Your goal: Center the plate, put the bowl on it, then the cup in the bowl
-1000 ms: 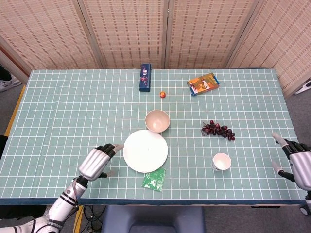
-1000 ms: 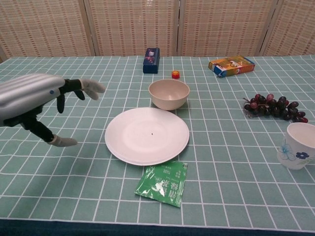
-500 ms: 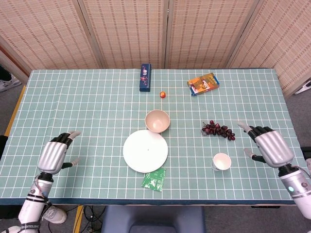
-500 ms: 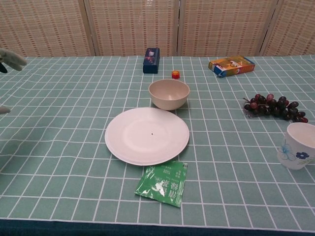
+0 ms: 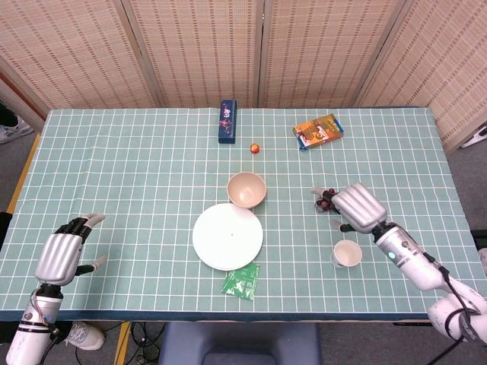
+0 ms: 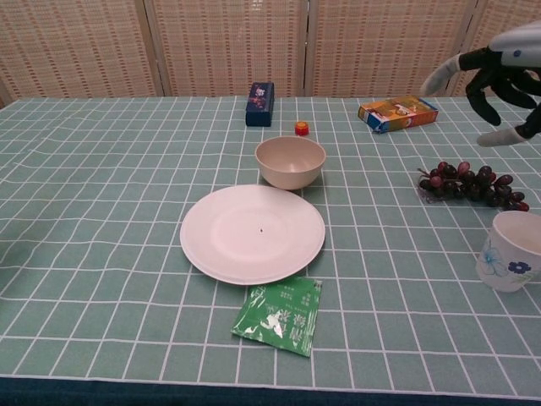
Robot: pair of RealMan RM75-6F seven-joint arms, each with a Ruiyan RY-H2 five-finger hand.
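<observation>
My left hand (image 5: 62,255) has pulled back to the table's near-left edge, fingers apart, holding nothing. My right hand (image 5: 358,207) has swung in over the grapes (image 6: 470,184), fingers spread, empty, heading for the bowl (image 5: 246,189), I reckon. The plate (image 5: 227,236) sits central and bare; bowl just behind it, empty. Cup (image 5: 347,253) stands well right; I cannot tell its contents.

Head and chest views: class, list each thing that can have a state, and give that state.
plate: bare, flat on table
bowl: upright, empty, beside plate
cup: upright, on table
left hand: holds nothing
right hand: holds nothing, above grapes
green packet: flat, touching plate's rim
</observation>
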